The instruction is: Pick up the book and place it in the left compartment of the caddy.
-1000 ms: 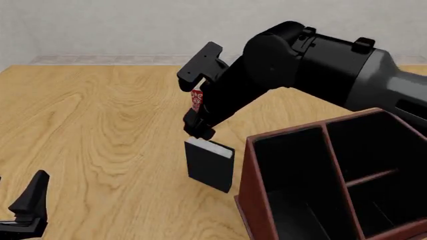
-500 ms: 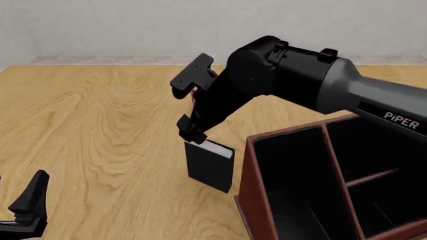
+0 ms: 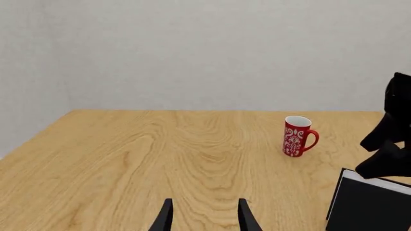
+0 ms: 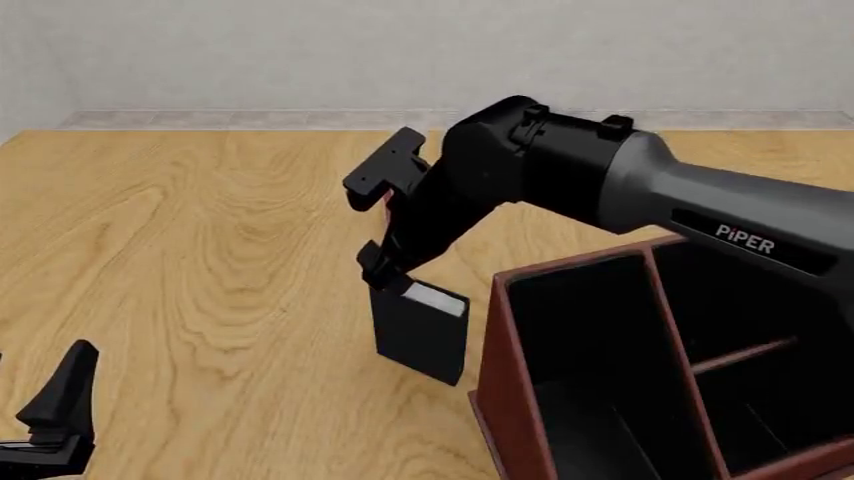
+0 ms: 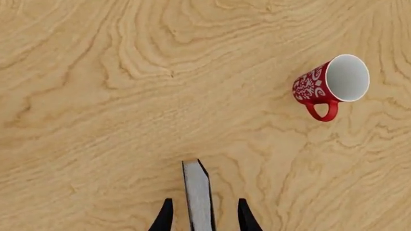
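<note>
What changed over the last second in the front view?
The right arm swung leftward and its right gripper came down toward the top edge of the book; its fingers are still above the book, not yet closed. The book, caddy and left gripper have not moved.

Right arm reaches forward and down, its claw point(image 5: 200, 217) slanting down and to the left with fingers parted. Left claw point(image 3: 201, 219) rests low, level, fingers apart and empty.
</note>
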`<act>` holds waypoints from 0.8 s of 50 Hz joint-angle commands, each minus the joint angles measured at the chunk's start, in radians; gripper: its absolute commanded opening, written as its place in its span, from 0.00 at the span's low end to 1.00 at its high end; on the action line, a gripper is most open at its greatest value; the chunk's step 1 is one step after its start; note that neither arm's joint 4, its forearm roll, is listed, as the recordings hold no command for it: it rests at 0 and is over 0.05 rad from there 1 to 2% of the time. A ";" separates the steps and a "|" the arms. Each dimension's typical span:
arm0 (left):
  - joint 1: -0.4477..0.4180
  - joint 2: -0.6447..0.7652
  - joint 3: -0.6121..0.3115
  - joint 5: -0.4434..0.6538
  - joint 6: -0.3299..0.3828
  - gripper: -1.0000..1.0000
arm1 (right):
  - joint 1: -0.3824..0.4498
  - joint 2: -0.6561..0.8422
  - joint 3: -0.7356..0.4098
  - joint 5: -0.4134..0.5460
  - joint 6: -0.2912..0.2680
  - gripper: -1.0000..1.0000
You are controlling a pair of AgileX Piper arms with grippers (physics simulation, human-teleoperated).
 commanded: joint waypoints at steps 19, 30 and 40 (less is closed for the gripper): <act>0.000 0.000 0.000 0.000 0.000 1.00 | -0.020 0.074 0.017 -0.034 0.005 1.00; 0.000 0.000 0.000 0.000 0.000 1.00 | -0.022 0.092 0.034 -0.050 0.012 1.00; 0.000 0.000 0.000 0.000 0.000 1.00 | -0.006 0.105 0.040 -0.055 0.030 1.00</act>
